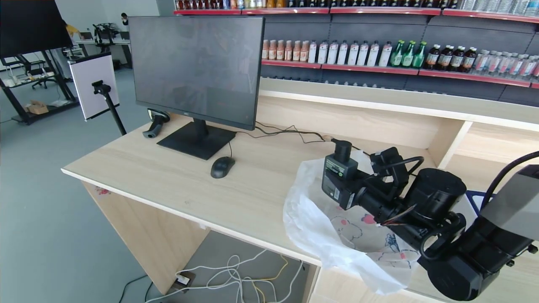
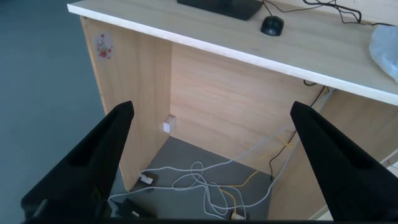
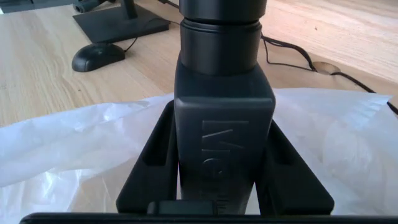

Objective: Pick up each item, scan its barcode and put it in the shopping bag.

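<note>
My right claw (image 3: 219,155) pinches a bottle (image 1: 339,170) over the bag (image 1: 307,216) — poised, I judge, for dropping; left claw (image 2: 211,109) spread, low at the desk's (image 2: 249,46) near side.

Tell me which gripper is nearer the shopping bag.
Right. The right gripper is directly above the shopping bag, fingers shut on a black item. The left gripper is open out in front of the desk, well away from the bag.
</note>
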You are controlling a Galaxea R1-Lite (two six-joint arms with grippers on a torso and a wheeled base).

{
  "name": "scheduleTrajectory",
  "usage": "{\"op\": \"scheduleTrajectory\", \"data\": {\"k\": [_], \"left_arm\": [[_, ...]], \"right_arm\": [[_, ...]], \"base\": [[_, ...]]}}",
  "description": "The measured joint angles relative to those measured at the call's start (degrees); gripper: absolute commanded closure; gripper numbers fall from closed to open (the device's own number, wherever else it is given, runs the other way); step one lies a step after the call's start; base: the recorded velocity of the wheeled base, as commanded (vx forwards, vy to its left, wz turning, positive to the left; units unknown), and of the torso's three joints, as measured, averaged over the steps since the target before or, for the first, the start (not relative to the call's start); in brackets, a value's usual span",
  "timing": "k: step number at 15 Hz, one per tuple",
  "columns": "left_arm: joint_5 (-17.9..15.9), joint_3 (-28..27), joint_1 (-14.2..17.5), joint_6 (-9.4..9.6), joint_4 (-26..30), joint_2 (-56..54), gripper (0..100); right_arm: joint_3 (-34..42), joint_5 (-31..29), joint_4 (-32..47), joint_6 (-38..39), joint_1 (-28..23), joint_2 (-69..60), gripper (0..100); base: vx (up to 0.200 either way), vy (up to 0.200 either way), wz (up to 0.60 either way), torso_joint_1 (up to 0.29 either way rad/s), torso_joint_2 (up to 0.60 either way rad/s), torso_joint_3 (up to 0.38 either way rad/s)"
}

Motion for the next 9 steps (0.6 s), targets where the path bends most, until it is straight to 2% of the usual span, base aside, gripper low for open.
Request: {"op": "scheduleTrajectory", "data": {"k": [9], "left_arm": [[0.0,0.0,0.0,0.06,0.0,0.0,0]], "right_arm": [[-1.2,0.0,0.0,-1.1,-0.5,3.8,100]], "base": [[0.0,0.0,0.0,0.0,0.0,0.0]]}}
